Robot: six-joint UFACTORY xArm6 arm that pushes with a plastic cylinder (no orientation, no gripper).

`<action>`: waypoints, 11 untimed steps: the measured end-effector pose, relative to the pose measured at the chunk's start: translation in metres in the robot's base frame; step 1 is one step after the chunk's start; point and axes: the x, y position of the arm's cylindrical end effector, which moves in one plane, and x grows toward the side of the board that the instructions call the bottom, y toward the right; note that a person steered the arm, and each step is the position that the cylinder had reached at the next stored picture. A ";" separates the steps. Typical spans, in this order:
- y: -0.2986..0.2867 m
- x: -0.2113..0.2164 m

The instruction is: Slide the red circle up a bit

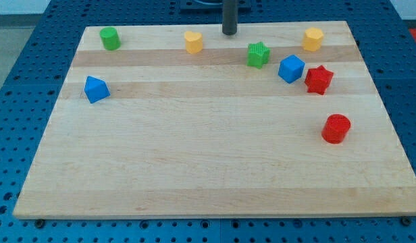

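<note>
Gripper is the wrong word for this arm: it ends in a plain dark rod with nothing to open or close, and my tip (229, 32) holds nothing. It rests at the surface's (194, 169) top edge, between the yellow heart-like block (193, 42) and the green star (258, 55), touching neither.

Well away, low on the view's right, stands the red circle (336, 128), a short upright cylinder with bare wood all around it. It looks like light, rigid plastic that should slide easily on smooth wood, though a round side will probably roll off an off-centre push. The place to press, I would say, is its lower side, dead centre. Above it sit the red star (319, 79) and blue cube (291, 69), so a short nudge seems wise.
</note>
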 end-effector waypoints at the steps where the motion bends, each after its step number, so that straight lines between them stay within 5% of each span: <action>1: 0.000 0.000; 4: 0.104 -0.020; 6: 0.287 -0.002; 9: 0.280 0.272; 10: 0.195 0.307; 11: 0.177 0.309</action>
